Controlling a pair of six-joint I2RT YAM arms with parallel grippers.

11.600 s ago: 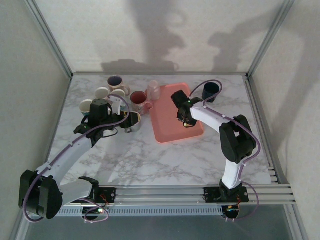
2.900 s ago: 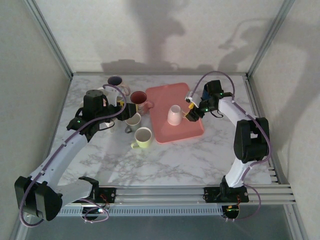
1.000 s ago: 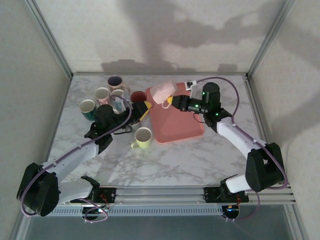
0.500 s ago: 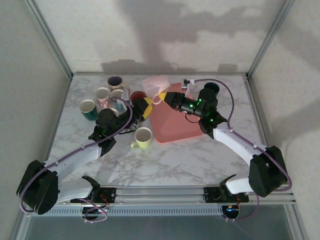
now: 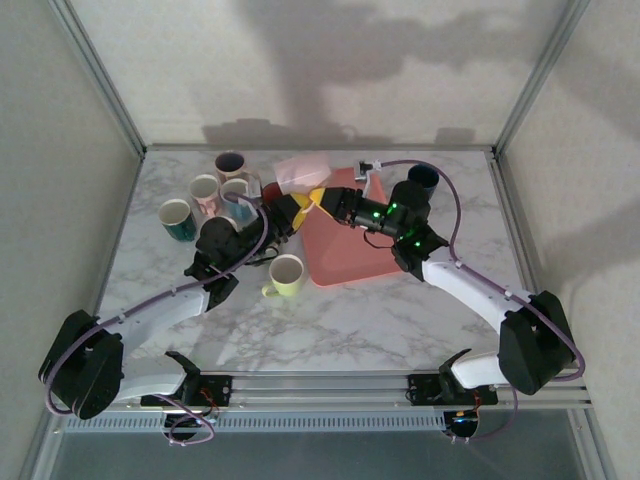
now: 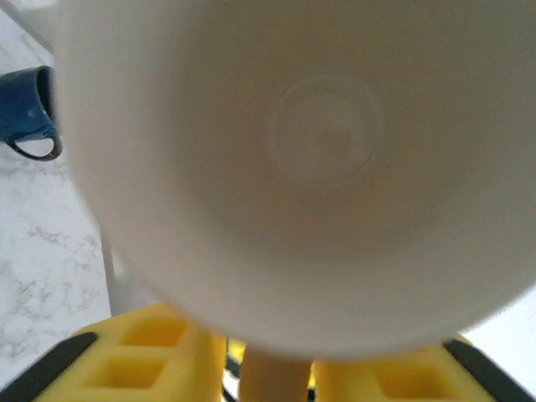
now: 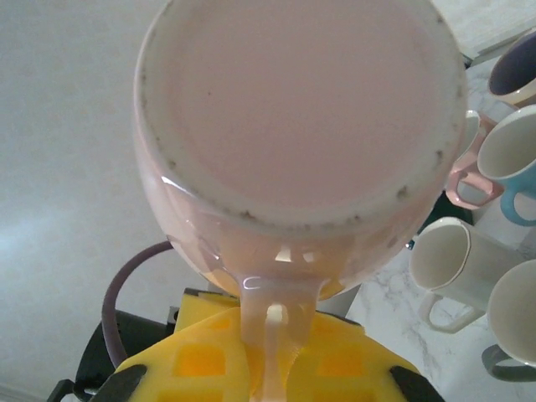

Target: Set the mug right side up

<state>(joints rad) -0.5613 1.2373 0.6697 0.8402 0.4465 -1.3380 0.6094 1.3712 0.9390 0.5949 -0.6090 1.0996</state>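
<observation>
The pink mug (image 7: 251,243) is glossy glazed ceramic (matt and speckled around its base), the table (image 5: 350,320) smooth marble-patterned.

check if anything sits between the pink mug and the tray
Nothing visible does: the pink mug hangs in the right tool at the far left corner of the tray, which carries no other mug.

Pale pink glazed ceramic mug (image 7: 301,109) — dark specks round base rim, cream-white inside. Salmon-pink flat plastic tray (image 5: 350,250). White marble tabletop (image 5: 380,320), grey veining. Pale yellow-green ceramic cup (image 5: 287,273); navy-blue ceramic cup (image 5: 423,177); teal ceramic cup (image 5: 178,218) — white inside.
</observation>
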